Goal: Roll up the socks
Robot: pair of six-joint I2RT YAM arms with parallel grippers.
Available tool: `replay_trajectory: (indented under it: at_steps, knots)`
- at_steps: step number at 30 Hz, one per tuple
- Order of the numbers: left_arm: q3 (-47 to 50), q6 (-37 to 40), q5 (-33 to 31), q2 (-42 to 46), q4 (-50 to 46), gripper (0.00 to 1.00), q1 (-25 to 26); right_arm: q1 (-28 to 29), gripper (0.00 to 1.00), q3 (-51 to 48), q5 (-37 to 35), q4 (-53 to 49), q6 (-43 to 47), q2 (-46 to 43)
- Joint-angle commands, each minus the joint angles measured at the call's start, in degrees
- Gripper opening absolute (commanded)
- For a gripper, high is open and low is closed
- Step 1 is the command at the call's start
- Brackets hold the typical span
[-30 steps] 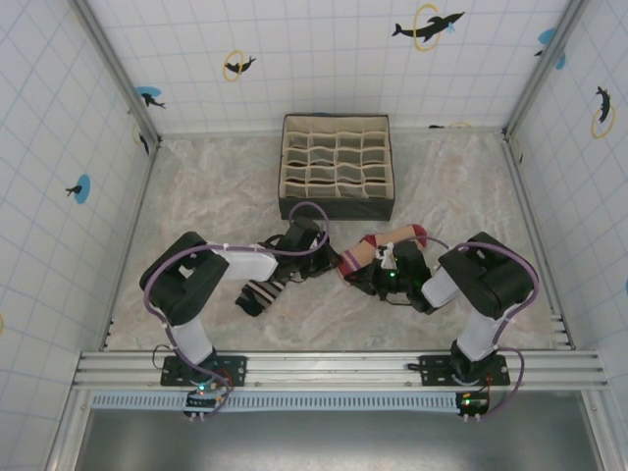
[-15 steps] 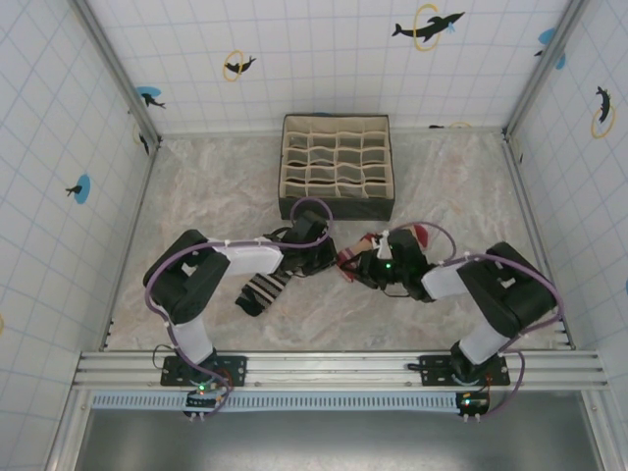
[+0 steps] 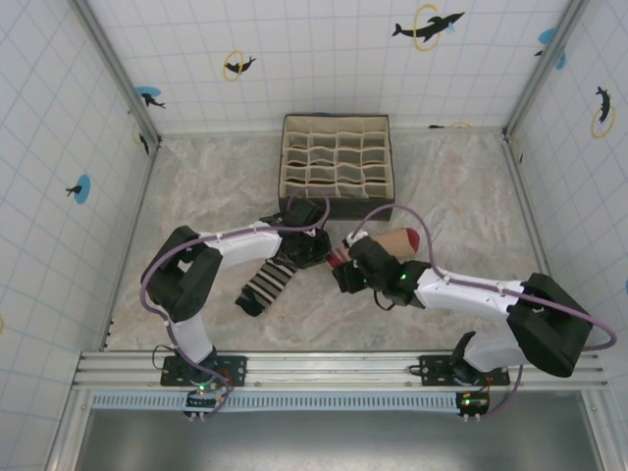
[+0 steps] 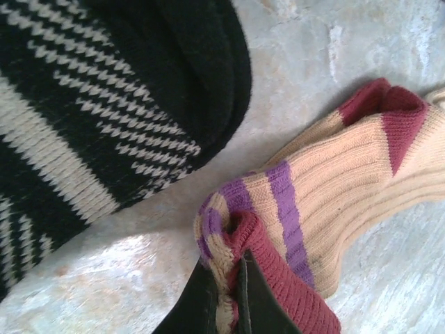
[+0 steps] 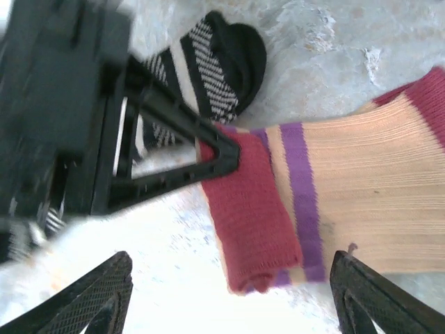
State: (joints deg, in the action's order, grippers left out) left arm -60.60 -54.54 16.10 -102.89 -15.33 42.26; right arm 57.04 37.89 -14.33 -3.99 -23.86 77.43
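Note:
The tan sock (image 3: 395, 240) lies flat at mid-table, its dark red toe toward the right. Its dark red cuff (image 4: 292, 289) with purple stripes is folded over and pinched between my left gripper's (image 4: 229, 282) shut fingers. The same left gripper (image 3: 328, 256) shows from above, and again beside the cuff (image 5: 247, 209) in the right wrist view. My right gripper (image 5: 236, 306) hovers open just above the cuff end of the tan sock (image 5: 368, 188), nothing between its fingers (image 5: 104, 299); from above the right gripper (image 3: 345, 278) sits beside the left. The black-white striped sock (image 3: 263, 283) lies to the left.
The beige gridded organiser box (image 3: 336, 208) stands just behind the grippers at the back centre. Tiled walls close in the table on three sides. Bare marbled tabletop (image 3: 461, 186) stretches to the right and the far left.
My left gripper closed on the tan sock's cuff. The right gripper rose and now stands open over the cuff; the sock lies straighter.

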Motion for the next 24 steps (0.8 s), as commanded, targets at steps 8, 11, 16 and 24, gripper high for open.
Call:
replay_trajectory:
  at_steps: [8, 11, 16, 24]
  knots:
    - [-1.3, 2.6, 3.7, -0.7, -4.1, 0.0, -0.6, 15.7, 0.7, 0.4, -31.5, 6.3, 20.0, 6.6]
    - [-1.3, 2.9, 4.1, -0.9, -4.3, 0.0, -0.8, 18.3, 0.68, 2.0, -35.8, 8.0, 24.3, 11.9]
    - [-1.1, 3.2, 4.5, -1.0, -4.4, 0.0, -1.1, 19.8, 0.65, 4.4, -39.6, 12.0, 26.9, 19.6]
    - [-0.3, 3.2, 5.2, -0.8, -4.2, 0.0, -1.2, 20.2, 0.6, 6.6, -44.3, 15.1, 27.9, 27.8]
